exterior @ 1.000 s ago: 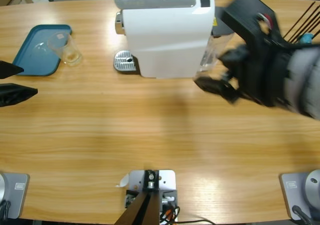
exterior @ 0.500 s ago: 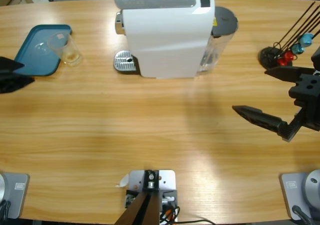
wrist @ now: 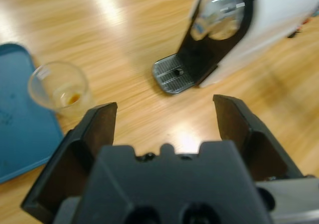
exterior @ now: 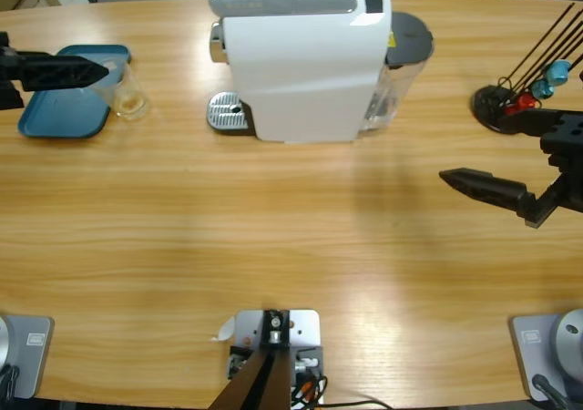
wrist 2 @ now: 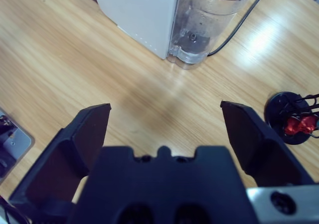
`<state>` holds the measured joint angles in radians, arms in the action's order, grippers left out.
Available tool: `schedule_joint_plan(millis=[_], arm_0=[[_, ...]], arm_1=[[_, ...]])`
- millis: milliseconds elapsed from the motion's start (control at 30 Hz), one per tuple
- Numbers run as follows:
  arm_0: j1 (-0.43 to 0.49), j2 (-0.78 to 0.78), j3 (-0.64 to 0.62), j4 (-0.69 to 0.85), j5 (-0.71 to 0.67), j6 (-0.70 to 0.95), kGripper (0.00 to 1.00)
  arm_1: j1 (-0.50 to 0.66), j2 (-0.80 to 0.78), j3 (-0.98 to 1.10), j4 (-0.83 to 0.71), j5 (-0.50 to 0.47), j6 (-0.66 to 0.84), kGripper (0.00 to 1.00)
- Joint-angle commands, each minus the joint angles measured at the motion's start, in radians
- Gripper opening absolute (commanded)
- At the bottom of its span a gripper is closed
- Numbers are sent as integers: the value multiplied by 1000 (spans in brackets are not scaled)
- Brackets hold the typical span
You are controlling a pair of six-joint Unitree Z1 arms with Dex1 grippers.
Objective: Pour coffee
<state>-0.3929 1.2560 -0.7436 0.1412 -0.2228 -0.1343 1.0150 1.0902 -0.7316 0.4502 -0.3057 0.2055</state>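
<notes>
Sitting at the tabletop's far edge, the white boxy coffee machine (exterior: 305, 59) is pointing its silver drip grate (exterior: 226, 113) toward the left end. Beside it the clear plastic cup (exterior: 123, 87) (amber dregs inside) is touching the blue plastic tray (exterior: 55, 109). Left gripper (exterior: 64, 71) is hovering over that tray, jaws spread, empty. Right gripper (exterior: 496, 155) is hanging by the right edge, jaws wide apart, near the black rod stand (exterior: 496, 105).
</notes>
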Motion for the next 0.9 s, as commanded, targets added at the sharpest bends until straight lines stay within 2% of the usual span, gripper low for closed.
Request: schedule_joint_plan(millis=[33, 333, 667, 900], arm_0=[[78, 80, 108, -78, 45, -18, 807], [134, 63, 142, -99, 118, -6, 807], [146, 160, 156, -188, 120, -7, 807], [160, 280, 155, -323, 137, -2, 807]], arm_1=[[-41, -29, 43, -28, 36, -20, 1000], [-59, -40, 52, -38, 46, -20, 1000], [-59, -30, 59, -51, 46, -17, 1000], [-59, -33, 64, -59, 43, -14, 1000]])
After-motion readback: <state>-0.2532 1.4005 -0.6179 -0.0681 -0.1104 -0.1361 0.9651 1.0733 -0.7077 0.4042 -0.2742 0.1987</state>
